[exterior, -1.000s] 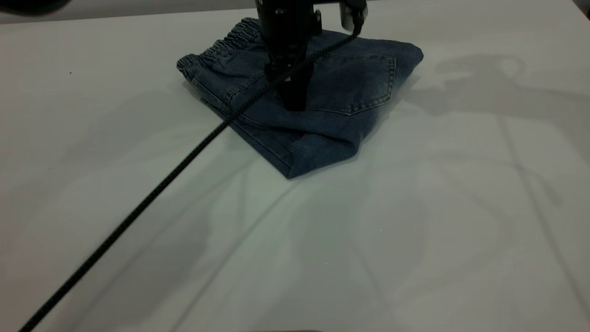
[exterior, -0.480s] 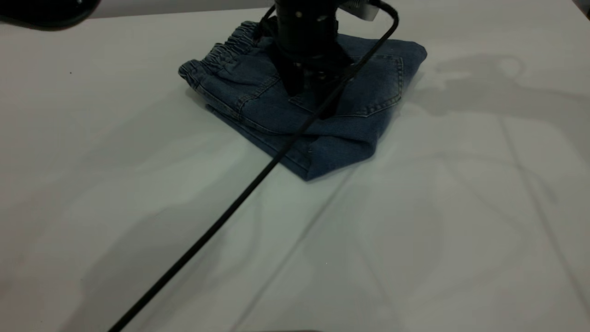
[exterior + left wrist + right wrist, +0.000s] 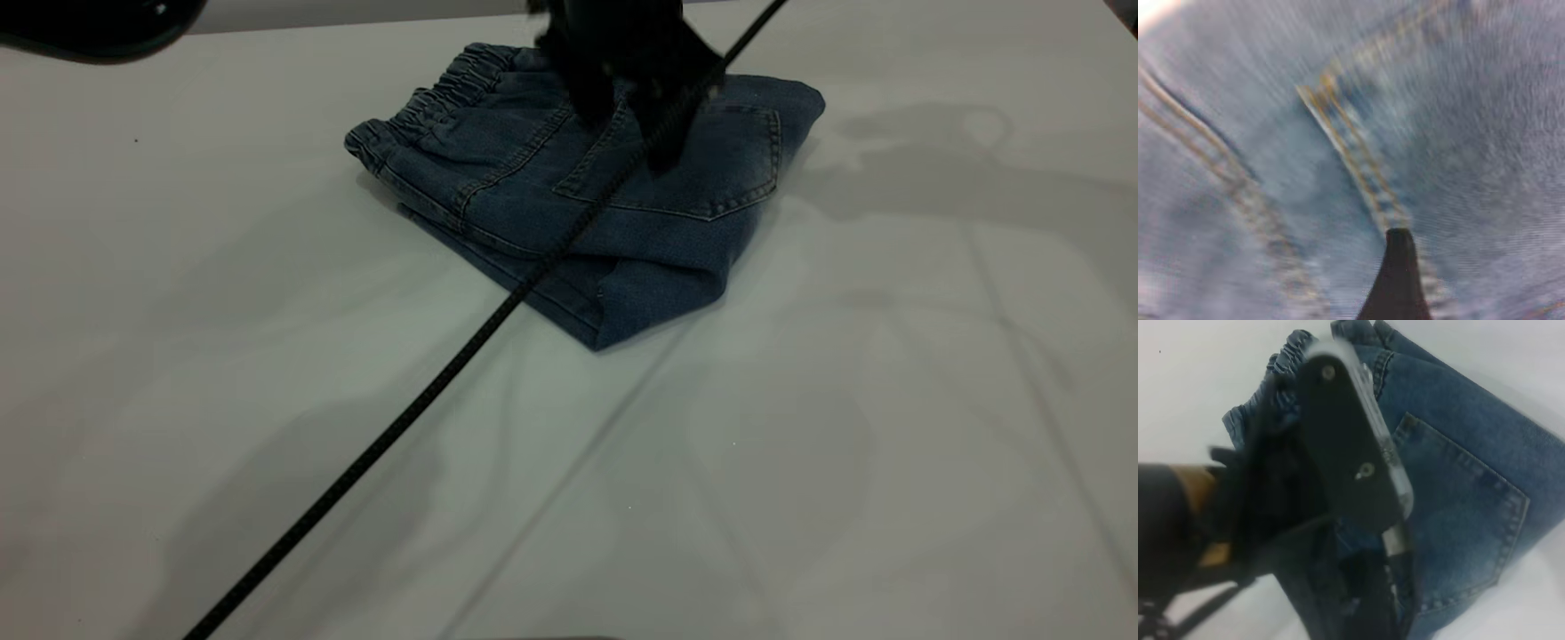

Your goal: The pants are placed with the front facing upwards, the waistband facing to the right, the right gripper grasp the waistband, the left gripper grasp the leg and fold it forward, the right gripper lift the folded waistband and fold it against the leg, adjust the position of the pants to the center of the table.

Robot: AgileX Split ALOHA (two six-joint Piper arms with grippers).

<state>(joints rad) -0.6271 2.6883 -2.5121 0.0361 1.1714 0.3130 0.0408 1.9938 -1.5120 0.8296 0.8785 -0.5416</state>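
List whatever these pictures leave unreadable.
- Exterior view: the black left gripper is cut off by the top edge above its open fingers. A dark shape in the corner is also cropped and cannot be identified.
- Left wrist view: blur hides whether the dark finger touches the folded blue denim pants.
- Right wrist view: the left gripper covers part of the ruffled elastic waistband. The right gripper's fingers are not shown.

No readable text

Neither the pants [image 3: 613, 204], the table [image 3: 800, 444] nor the gripper hardware shows any legible lettering, brand, number or sign.
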